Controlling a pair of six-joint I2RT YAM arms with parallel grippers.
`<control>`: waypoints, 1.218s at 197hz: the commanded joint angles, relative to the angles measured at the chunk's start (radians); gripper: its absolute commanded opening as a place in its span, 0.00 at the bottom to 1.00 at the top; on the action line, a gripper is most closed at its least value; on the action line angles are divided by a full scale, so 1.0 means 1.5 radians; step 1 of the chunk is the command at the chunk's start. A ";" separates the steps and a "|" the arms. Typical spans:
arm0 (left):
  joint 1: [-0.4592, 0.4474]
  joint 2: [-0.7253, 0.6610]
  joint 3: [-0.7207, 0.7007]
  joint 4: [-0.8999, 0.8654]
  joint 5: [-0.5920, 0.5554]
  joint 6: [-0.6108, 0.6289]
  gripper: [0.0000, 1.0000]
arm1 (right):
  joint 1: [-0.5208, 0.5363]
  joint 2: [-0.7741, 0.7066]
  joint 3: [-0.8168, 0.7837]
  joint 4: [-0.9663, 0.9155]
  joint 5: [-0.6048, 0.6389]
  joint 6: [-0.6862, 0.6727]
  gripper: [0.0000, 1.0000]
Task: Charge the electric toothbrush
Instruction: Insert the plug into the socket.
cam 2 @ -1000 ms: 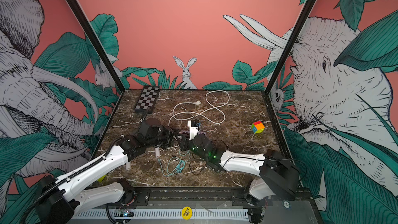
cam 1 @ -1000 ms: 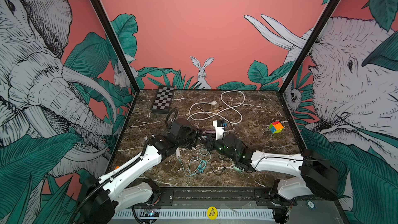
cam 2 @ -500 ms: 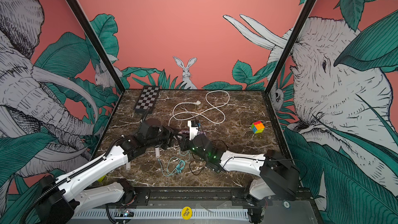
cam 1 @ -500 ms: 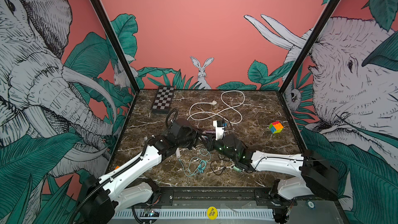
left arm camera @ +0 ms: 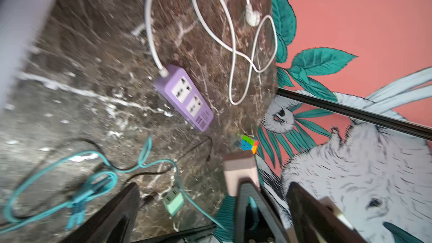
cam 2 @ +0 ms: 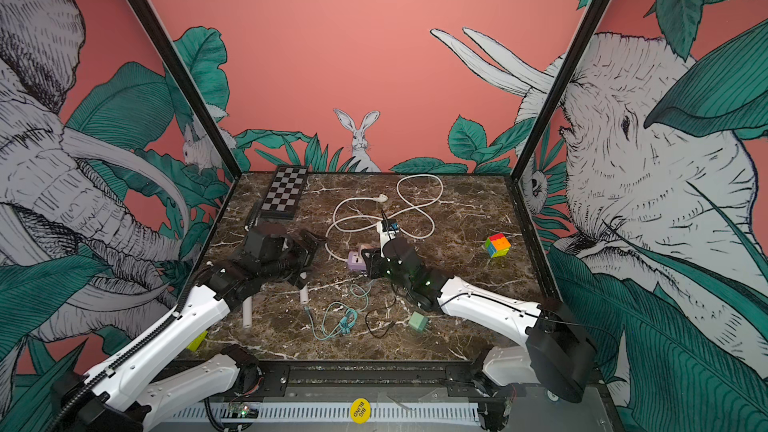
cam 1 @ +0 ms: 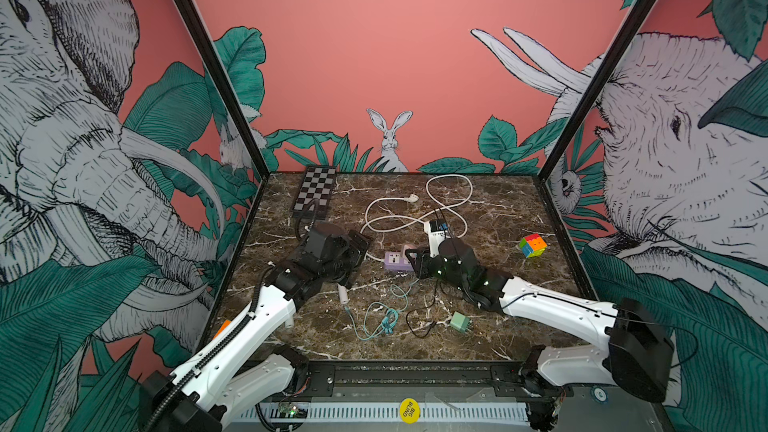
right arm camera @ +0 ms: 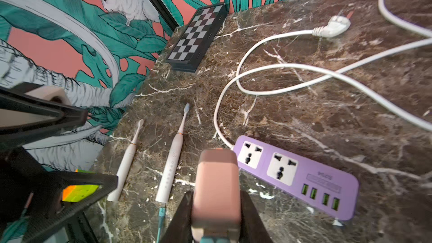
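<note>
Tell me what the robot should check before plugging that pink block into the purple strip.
1. Pink adapter held by right gripper: ok.
2. Purple power strip sockets free: ok.
3. Teal cable meets toothbrush base: ok.
4. Left gripper open, holding nothing: ok.
5. Strip's white plug plugged in: not ok, lies loose on the table.
6. Cable joined to adapter: cannot tell.

The left gripper [cam 1: 353, 261] has spread its fingers [cam 1: 360, 243] wide apart.

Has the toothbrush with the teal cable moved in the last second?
No. The toothbrush keeps the same spot and angle relative to the chessboard in both top views.
</note>
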 commanded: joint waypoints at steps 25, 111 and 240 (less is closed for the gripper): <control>0.084 0.045 0.150 -0.345 -0.107 0.393 0.99 | -0.013 0.056 0.183 -0.353 -0.013 -0.282 0.00; 0.084 -0.078 0.099 -0.345 -0.387 0.613 0.99 | -0.019 0.297 0.435 -0.512 -0.064 -0.663 0.00; 0.084 -0.264 0.009 -0.304 -0.479 0.626 0.99 | -0.009 0.583 0.807 -0.767 0.032 -0.851 0.00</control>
